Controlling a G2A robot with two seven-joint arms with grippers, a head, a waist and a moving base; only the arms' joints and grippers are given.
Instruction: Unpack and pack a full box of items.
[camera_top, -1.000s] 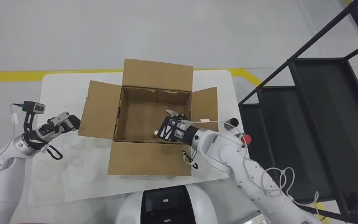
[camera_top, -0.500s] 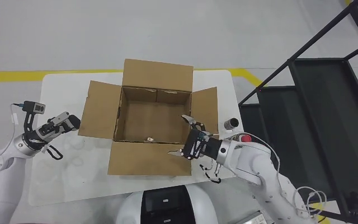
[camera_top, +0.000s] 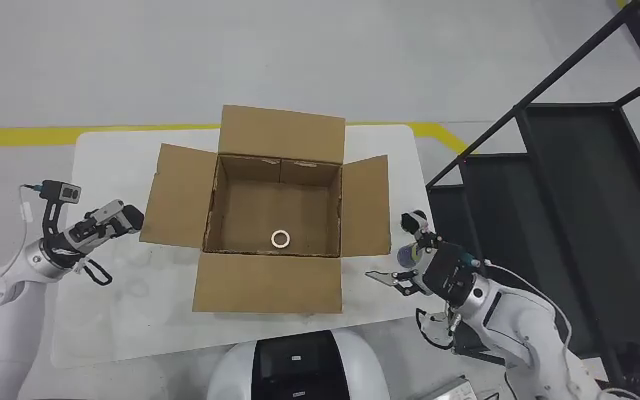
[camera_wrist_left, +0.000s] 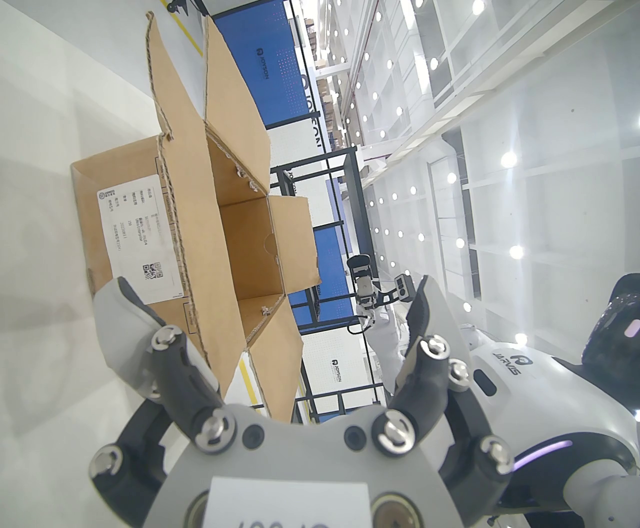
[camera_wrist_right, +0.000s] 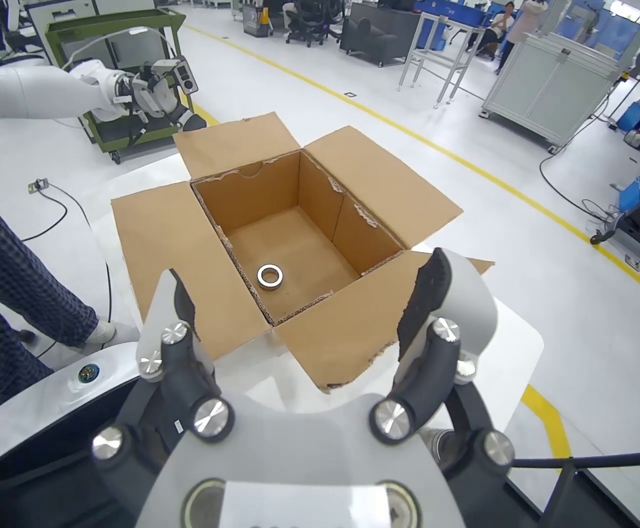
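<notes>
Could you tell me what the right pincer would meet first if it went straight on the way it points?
Probably the nearest outspread flap of the cardboard box, just ahead of the open right pincer; the ring inside lies farther on. Depth is uncertain.

One box (camera_top: 180, 195), one ring (camera_top: 281, 238), one table (camera_top: 110, 160), two grippers: left gripper (camera_top: 129, 217), right gripper (camera_top: 390, 248)
</notes>
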